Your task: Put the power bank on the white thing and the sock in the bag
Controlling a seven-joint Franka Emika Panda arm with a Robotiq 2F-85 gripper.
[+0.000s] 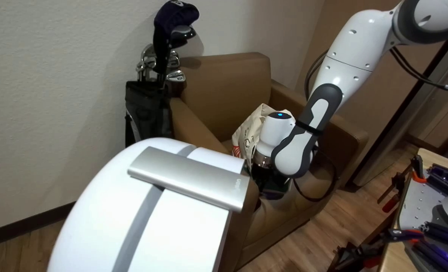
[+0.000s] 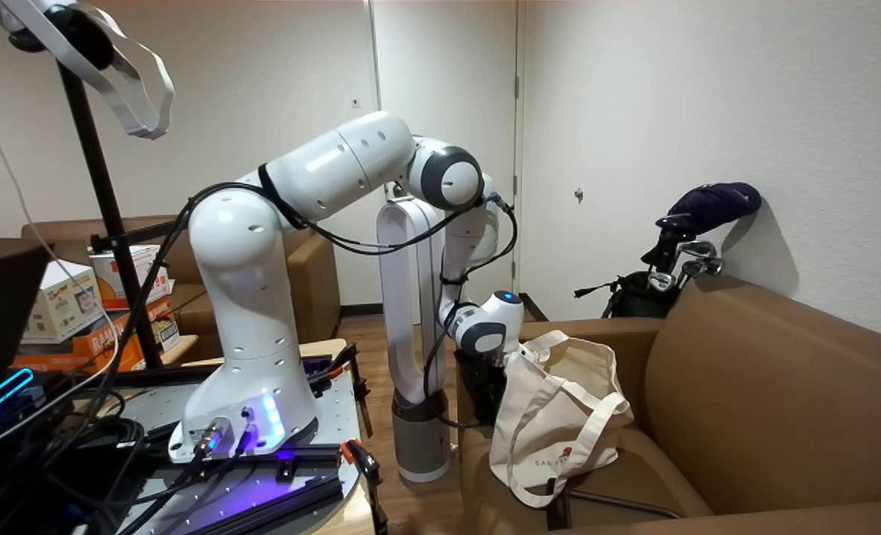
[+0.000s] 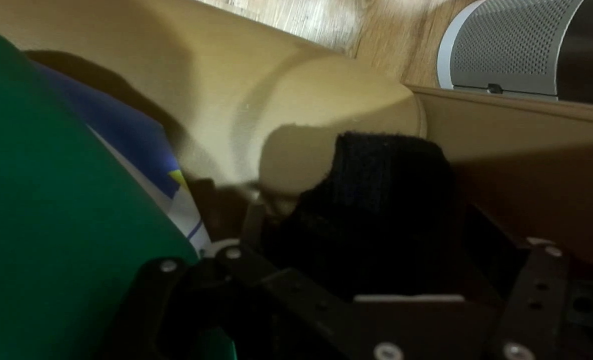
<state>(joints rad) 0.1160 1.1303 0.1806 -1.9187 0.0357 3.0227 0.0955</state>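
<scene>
I have the arm (image 2: 370,152) bent downward beside the bag (image 2: 556,435), its gripper (image 3: 366,220) spread wide around the dark sock (image 3: 376,172), touching or not I cannot tell.

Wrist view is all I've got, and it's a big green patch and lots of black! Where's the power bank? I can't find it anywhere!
Observer: In an exterior view, the power bank rests on top of the white thing, lying across its grey band.
Operator: Cool! What else am I missing?
Observer: The top of the bag. In an exterior view, its mouth gapes open.
</scene>
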